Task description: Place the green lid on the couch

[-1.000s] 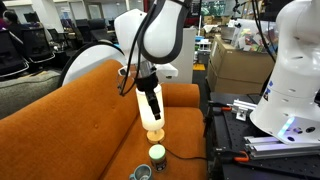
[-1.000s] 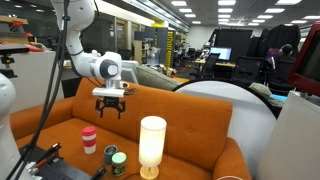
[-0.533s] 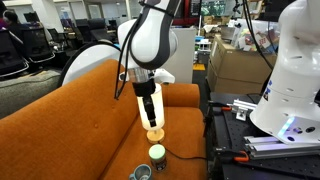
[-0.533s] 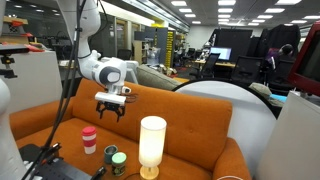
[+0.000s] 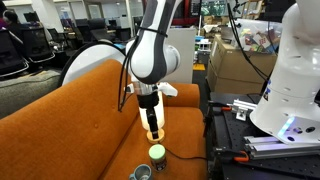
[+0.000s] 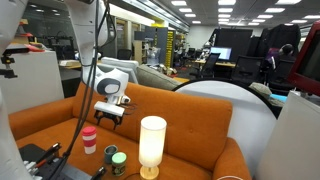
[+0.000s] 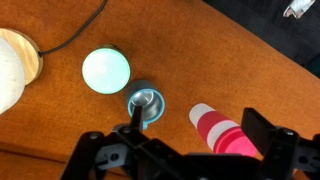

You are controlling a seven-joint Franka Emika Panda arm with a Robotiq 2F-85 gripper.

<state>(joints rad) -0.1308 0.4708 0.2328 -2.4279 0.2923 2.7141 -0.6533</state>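
Note:
The green lid (image 7: 105, 70) is a pale-green round cap on top of a jar standing on the seat of the orange couch (image 7: 240, 70). It also shows in both exterior views (image 5: 157, 153) (image 6: 119, 157). My gripper (image 7: 197, 135) is open and empty. It hovers above the couch seat (image 5: 70, 120), over a red-and-white striped cup (image 7: 222, 132), with the lid off to one side of its jaws. In both exterior views the gripper (image 5: 152, 120) (image 6: 110, 113) points down, well above the lid.
A dark teal cup (image 7: 146, 103) (image 6: 109, 151) stands right beside the lid. A cream lamp (image 6: 152, 145) (image 7: 15, 65) with a cord stands on the seat past the lid. The striped cup (image 6: 89, 139) stands upright. Black equipment (image 5: 235, 130) lies beside the couch.
The arm has come lower. The lid, cups and lamp have not moved.

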